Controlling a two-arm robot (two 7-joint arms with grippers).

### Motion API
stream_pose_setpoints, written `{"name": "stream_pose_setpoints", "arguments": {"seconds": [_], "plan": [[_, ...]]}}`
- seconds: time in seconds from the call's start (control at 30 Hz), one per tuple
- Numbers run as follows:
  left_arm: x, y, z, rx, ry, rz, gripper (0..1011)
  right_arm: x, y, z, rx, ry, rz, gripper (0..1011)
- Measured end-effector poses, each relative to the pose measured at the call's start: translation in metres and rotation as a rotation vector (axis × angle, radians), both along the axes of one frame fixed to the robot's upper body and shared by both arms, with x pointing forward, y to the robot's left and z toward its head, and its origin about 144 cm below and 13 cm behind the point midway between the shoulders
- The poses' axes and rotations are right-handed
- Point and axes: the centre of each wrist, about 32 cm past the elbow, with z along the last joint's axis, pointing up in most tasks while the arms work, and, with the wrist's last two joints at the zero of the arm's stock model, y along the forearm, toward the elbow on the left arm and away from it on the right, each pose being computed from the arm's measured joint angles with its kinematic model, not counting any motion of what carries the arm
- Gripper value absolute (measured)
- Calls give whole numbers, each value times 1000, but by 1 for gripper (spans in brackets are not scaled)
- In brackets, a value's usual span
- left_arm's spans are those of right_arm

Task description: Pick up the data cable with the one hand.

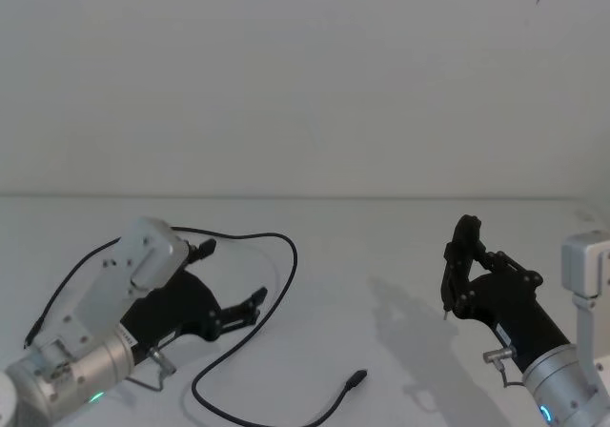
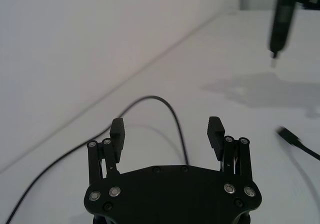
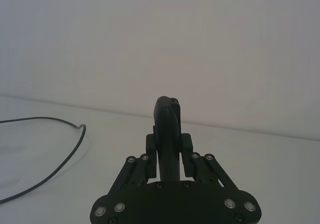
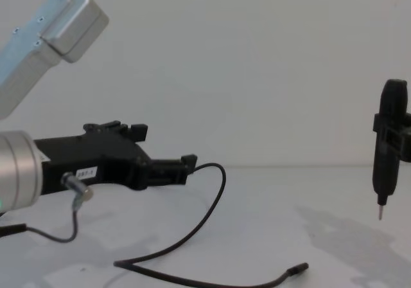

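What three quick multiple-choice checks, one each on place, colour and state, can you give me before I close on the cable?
1. Where does the plug of the data cable lie?
A. Clamped between fingers
B. Hanging in the air
C. On the table, between the two arms

2. What colour is the data cable?
A. White
B. Black
C. Red

3. How is the left gripper?
A. Open, holding nothing
B. Shut on the cable
C. Shut on a cup

Answers:
1 C: the head view shows the plug on the table between the left gripper and the right gripper, which is parked on the right, clasping a slim black tool.
2 B: it is black along its whole visible run.
3 A: the left wrist view shows its fingers apart, with the cable unclamped.
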Motion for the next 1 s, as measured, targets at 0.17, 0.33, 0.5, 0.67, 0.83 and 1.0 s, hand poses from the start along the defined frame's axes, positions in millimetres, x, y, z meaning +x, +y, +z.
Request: {"name": "stream_pose_setpoints", "arguments": {"seconds": [0.17,0.33,0.5,0.67,0.83,1.0], "plan": [[-6,11,6,35,31,-68,1001,0,0,0,0,0,0,284],[-12,21,12,72,63,-141,1001,0,0,0,0,0,0,284],[-18,31,20,117,97,-225,1001,0,0,0,0,0,0,284],[-22,39,29,159,127,-305,1001,0,0,0,0,0,0,284],[-24,41,35,180,152,-359,1001,0,0,0,0,0,0,283],[-25,42,41,204,172,-404,1001,0,0,0,0,0,0,284]]}}
